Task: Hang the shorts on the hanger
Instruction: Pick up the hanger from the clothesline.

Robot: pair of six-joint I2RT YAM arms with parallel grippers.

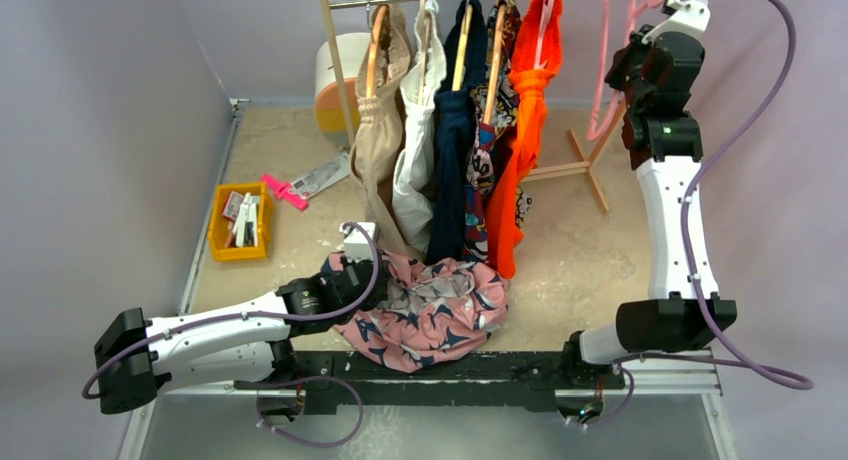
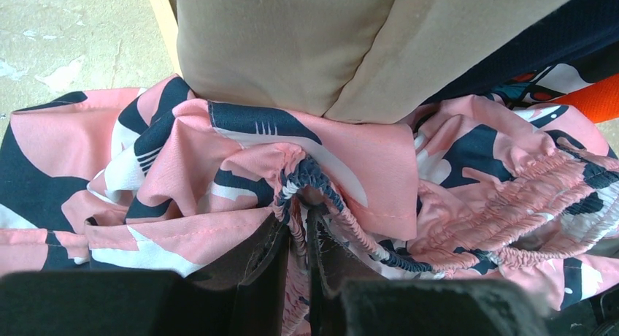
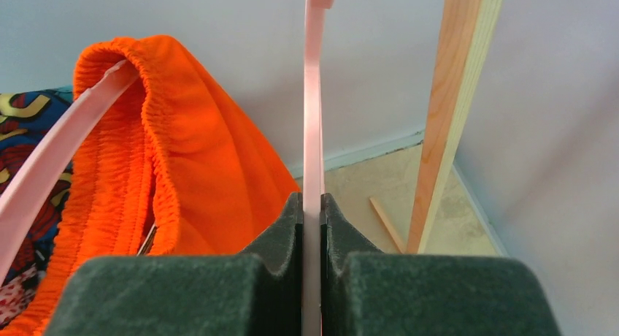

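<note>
Near the arm bases the shorts [image 1: 440,315] lie crumpled on the table [image 1: 570,250] — the left gripper [image 2: 303,204] pinches their gathered waistband. Farther back, beside the orange garment [image 3: 197,168] and the wooden rack post [image 3: 449,95], the right gripper [image 3: 312,208] is clamped on the hanger [image 3: 313,117].

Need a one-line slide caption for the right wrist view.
Right jaws shut on the pink hanger; orange garment at frame left, wooden post at frame right.

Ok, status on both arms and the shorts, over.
Left gripper shut on the shorts, bunched on table. Right gripper shut on the hanger. Tan garment hangs over the shorts.
</note>
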